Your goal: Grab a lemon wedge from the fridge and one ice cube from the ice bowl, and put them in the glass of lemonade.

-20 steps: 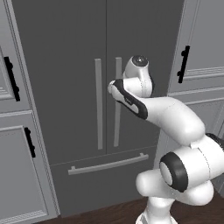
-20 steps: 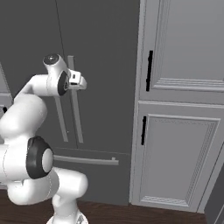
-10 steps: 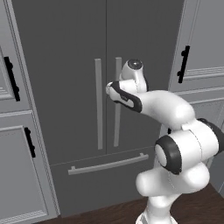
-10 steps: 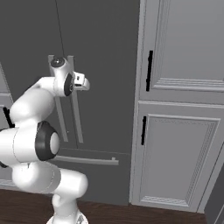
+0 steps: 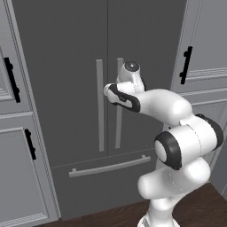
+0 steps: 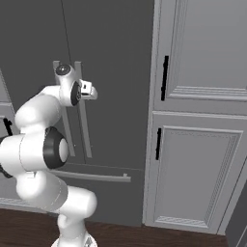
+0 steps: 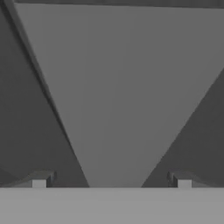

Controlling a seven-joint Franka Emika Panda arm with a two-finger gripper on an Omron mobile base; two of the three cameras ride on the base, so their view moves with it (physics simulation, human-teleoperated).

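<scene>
Fridge [image 5: 75,53] shut, both doors closed, bar handles at centre seam. Gripper [image 7: 111,181] spread wide, empty, straddling right-door handle [image 5: 119,104], probably set to clamp and pull door open.

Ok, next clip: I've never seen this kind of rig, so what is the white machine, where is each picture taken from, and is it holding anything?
It is a white robot arm on a drivable base, facing a tall dark grey fridge with both doors shut. Two pictures come from cameras on the base, behind the arm to its left and right. The third comes from the hand itself, looking along the gripper at a grey bar handle close in front. The gripper is open and holds nothing. Panelled grey cabinets stand beside the fridge.
</scene>
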